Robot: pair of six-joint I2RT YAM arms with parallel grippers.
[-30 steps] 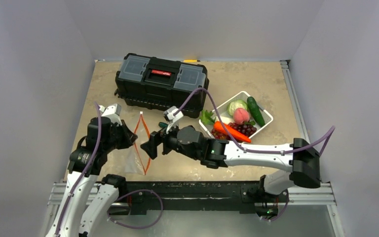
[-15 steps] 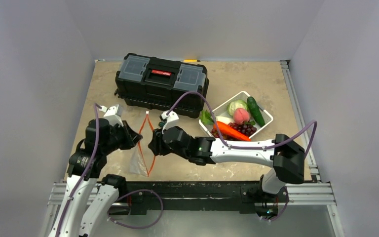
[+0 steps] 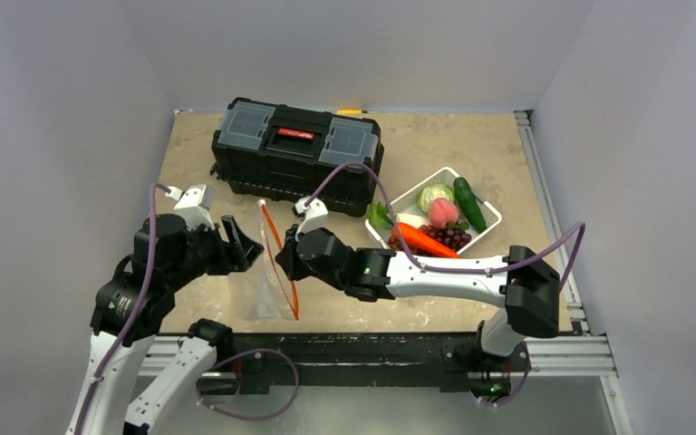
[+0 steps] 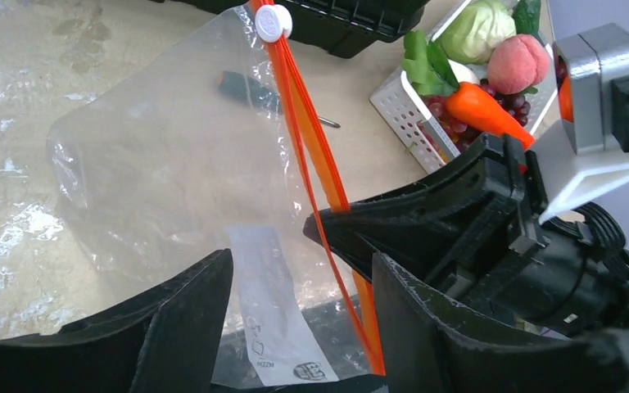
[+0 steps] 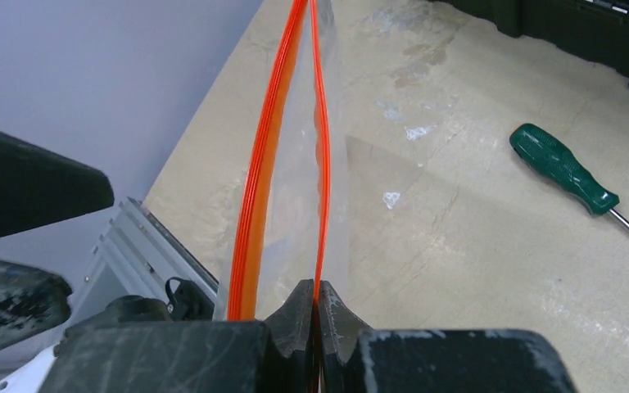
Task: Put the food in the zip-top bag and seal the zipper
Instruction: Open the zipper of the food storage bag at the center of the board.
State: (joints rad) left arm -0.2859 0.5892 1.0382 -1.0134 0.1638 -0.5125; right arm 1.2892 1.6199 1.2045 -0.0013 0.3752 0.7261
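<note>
The clear zip-top bag (image 3: pixel 267 283) stands on edge between the two arms, its orange zipper (image 3: pixel 279 263) uppermost. My right gripper (image 5: pixel 315 296) is shut on one strip of the zipper (image 5: pixel 320 164); the other strip (image 5: pixel 260 192) bows away, so the mouth is parted. My left gripper (image 4: pixel 301 264) is open, its fingers (image 4: pixel 188 319) clear of the bag (image 4: pixel 172 180), just to its left. The food lies in the white basket (image 3: pixel 488 220): carrot (image 3: pixel 426 242), cucumber (image 3: pixel 468 204), cabbage (image 3: pixel 434 195), peach (image 3: pixel 442 213), grapes (image 3: pixel 454 237).
A black toolbox (image 3: pixel 297 149) stands behind the bag. A green-handled screwdriver (image 5: pixel 561 168) lies on the table just right of the bag. A metal rail (image 3: pixel 372 349) runs along the near table edge. Grey walls close in the left, right and back.
My left gripper has let go of the bag and opened, rising. My right gripper has shut on the zipper strip, and the bag has shifted slightly to the right.
</note>
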